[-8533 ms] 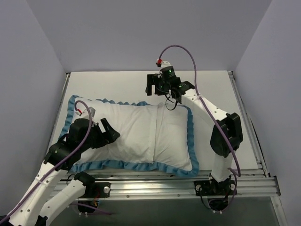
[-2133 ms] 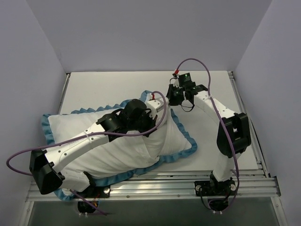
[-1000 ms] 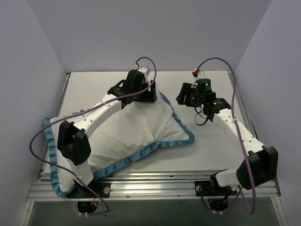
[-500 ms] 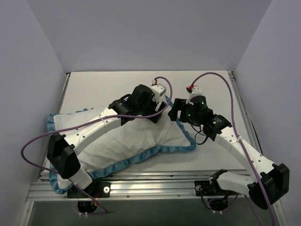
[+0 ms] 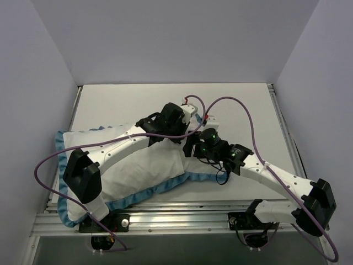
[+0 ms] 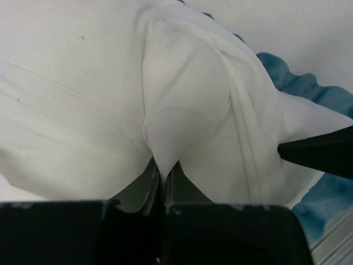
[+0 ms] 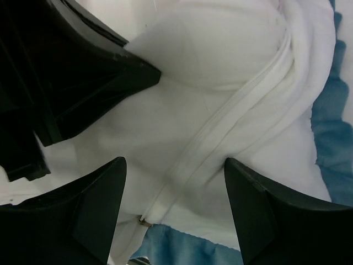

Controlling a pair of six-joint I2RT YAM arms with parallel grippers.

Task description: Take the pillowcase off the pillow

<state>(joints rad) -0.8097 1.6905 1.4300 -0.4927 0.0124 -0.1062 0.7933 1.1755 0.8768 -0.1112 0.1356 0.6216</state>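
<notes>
The pillowcase (image 5: 146, 165) lies across the left half of the table, plain white side up, its teal ruffle (image 5: 165, 185) along the near edge. My left gripper (image 5: 185, 136) reaches over its right end. In the left wrist view it (image 6: 161, 167) is shut on a tapering white bulge, the pillow's corner (image 6: 185, 94), which comes out between the pillowcase's hemmed flaps (image 6: 251, 116). My right gripper (image 5: 192, 148) sits right next to it, open. In its wrist view it (image 7: 175, 161) straddles the pillowcase hem (image 7: 231, 116), with the pillow (image 7: 220, 49) just beyond.
A small metal zip pull (image 7: 144, 222) shows at the hem's near end. The bare white table (image 5: 127, 102) stretches behind and to the right of the bedding. A metal rail (image 5: 182, 212) runs along the near edge. Grey walls close in three sides.
My left gripper has shut on the white corner and come down toward the table. The right gripper has moved closer, ending beside the left one. The bedding has bunched up at its right end.
</notes>
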